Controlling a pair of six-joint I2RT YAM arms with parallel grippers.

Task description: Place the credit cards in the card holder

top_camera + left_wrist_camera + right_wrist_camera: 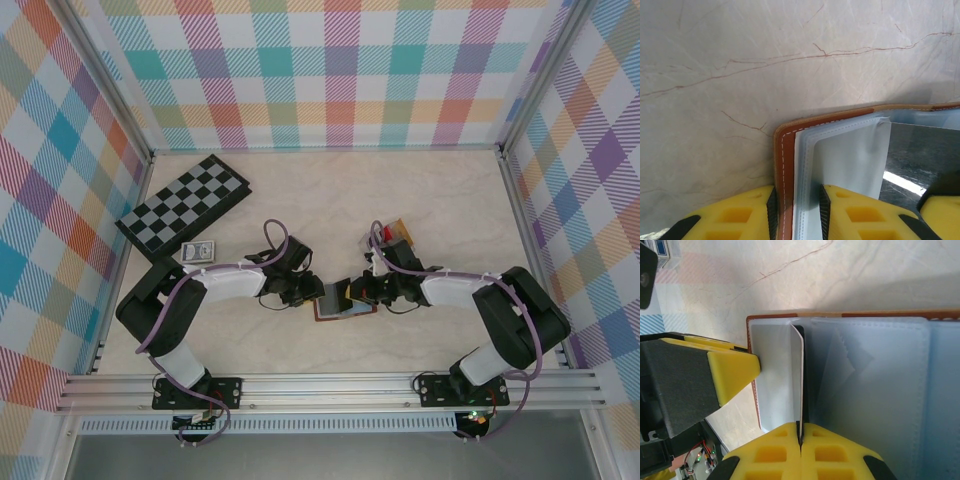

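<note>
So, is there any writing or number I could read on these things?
None can be read.
The small blue pack by the checkerboard: print too small to make out.
The wallet and the card going into it: no lettering shows.

Bright, soft light (foreground perhaps blurred)

Marble-look worktop (pixel 340 185) with thin reddish veins, boxed in by pastel plaid walls (pixel 330 70). Over on the left there's a chessboard (pixel 185 205), black and grey squares, lying flat at an angle. A small blue-patterned pack (pixel 199 251) sits just beside its near edge. Right of centre there's a clear plastic tray (pixel 400 232). An aluminium rail (pixel 330 385) runs along the near edge.
</note>
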